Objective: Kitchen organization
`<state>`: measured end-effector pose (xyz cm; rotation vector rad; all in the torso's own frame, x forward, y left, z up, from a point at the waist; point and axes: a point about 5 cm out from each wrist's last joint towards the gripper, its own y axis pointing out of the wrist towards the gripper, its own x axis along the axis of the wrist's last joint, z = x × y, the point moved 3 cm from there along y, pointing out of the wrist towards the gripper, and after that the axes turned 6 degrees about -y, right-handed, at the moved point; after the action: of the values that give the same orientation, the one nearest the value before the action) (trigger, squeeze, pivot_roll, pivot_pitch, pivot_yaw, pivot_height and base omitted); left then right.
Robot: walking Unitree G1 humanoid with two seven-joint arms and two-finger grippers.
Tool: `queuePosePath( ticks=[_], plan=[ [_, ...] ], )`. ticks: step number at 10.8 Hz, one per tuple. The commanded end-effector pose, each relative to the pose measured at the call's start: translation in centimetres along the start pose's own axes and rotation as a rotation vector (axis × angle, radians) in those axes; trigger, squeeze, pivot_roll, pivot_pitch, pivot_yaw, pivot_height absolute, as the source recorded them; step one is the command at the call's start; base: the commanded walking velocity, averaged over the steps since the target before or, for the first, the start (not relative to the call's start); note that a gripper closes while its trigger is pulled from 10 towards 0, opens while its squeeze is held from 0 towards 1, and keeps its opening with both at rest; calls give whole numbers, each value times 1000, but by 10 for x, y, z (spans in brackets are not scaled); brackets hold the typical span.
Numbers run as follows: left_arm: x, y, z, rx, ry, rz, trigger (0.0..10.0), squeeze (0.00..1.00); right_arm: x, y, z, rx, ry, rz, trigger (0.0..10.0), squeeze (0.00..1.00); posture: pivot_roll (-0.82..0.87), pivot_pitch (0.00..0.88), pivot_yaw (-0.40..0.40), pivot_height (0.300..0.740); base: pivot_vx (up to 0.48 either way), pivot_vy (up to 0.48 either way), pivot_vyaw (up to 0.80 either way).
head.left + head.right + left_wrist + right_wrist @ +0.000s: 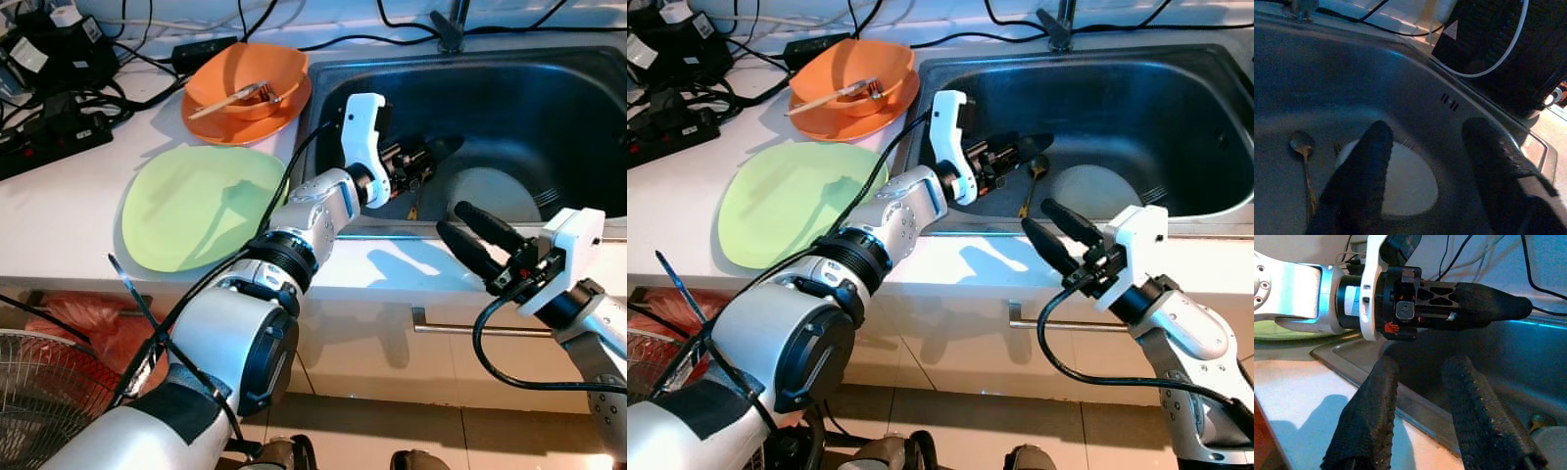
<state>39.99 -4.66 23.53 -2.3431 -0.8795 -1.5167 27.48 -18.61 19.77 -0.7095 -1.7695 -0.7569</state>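
White plate (495,193) lies in the sink (549,88) beside a spoon (1304,156). Left hand (428,159) hovers over it, open and empty; next, lower and grasp. Right hand (473,235) waits open over the desk (59,211) edge.

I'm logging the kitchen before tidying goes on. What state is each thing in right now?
Left gripper: open, empty, reaching into the sink.
Right gripper: open, empty, above the sink's front edge.
Sink: no water visible.
White plate: flat on the sink bottom.
Spoon: lying beside the white plate.
Orange bowl: upright on an orange plate, utensil inside.
Green plate: bare, on the counter.
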Motion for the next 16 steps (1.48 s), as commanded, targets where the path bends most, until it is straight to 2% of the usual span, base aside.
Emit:
queuePosePath(
  ticks=[1,4,5,6,8,9,10,11,12,15,16],
  plan=[
    [-14,21,-37,-88,-8,31,10000,1000,4,1,4,11,15,-17,10000,0,-179,166,144,740,0,0,0],
    [-14,21,-37,-88,-8,31,10000,1000,4,1,4,11,15,-17,10000,0,-179,166,144,740,0,0,0],
    [19,8,-26,-78,174,-77,10000,0,-2,12,11,39,57,-36,10000,0,-30,143,136,740,0,0,0],
    [58,-18,-26,-76,489,-209,10000,0,-8,33,23,99,116,-72,10000,0,-19,133,133,740,0,0,0],
    [43,-20,-17,-31,523,-159,10000,0,-7,35,23,98,112,-78,10000,0,-34,124,136,740,0,0,0],
    [36,-21,-15,-11,577,-153,10000,0,-7,33,21,83,110,-78,10000,0,-36,123,136,740,0,0,0],
    [30,-28,-16,35,713,-131,10000,0,-9,33,20,73,109,-80,10000,0,-40,126,137,740,0,0,0],
    [29,-30,-15,50,740,-130,10000,0,-9,34,19,68,109,-83,10000,0,-39,131,137,740,0,0,0],
    [30,-35,-5,127,784,-153,10000,0,-9,34,17,56,105,-85,10000,0,-40,133,137,740,0,0,0],
    [25,-59,17,288,739,-241,10000,0,-12,34,14,32,112,-88,10000,0,-23,133,133,740,0,0,0],
    [13,-70,25,343,708,-261,10000,0,-14,36,14,26,117,-88,10000,0,-22,133,131,740,0,0,0]
  ],
)
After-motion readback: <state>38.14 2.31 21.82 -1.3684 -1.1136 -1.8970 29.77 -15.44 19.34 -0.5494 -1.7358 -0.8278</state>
